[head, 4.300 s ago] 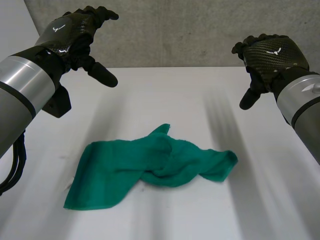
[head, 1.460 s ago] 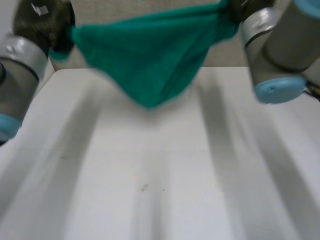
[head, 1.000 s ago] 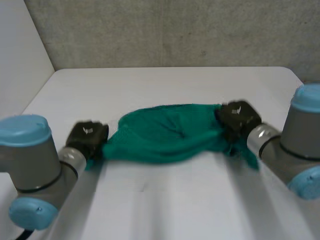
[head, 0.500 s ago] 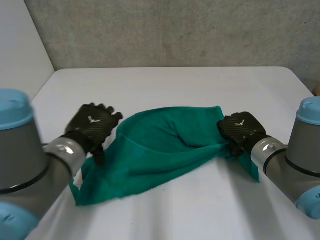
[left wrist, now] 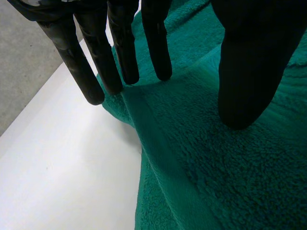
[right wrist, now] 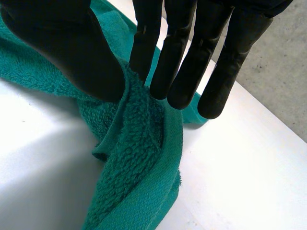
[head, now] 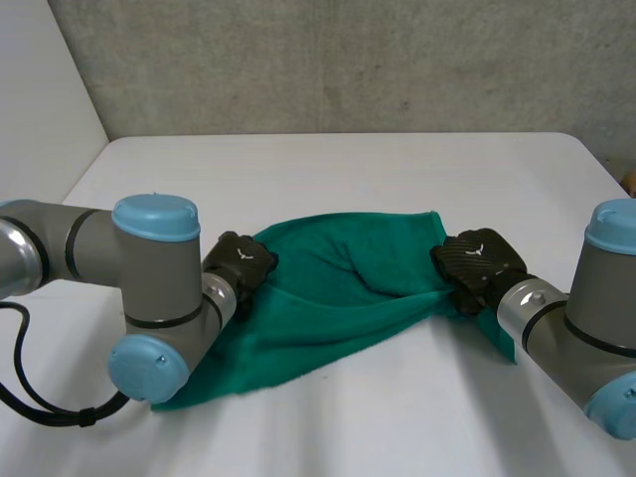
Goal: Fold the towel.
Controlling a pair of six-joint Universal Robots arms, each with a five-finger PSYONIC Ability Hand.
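The green towel [head: 338, 288] lies crumpled and partly spread on the white table [head: 348, 169], between my two hands. My left hand [head: 241, 263] rests over the towel's left edge. In the left wrist view its fingers [left wrist: 120, 48] are straight and the thumb stands apart above the towel [left wrist: 216, 163], with no cloth pinched. My right hand [head: 477, 260] is at the towel's right end. In the right wrist view a bunched fold of the towel [right wrist: 134, 163] is pinched between the thumb [right wrist: 72, 43] and the straight fingers.
My left arm's elbow [head: 154, 298] lies across the towel's near-left corner and hides part of it. A grey wall [head: 348, 60] stands behind the table's far edge. Bare table [left wrist: 62, 158] lies beside the left fingertips.
The towel came down onto the table and spread out. My left hand let go of its left corner, opened, and has settled on the left edge. My right hand keeps its pinch.
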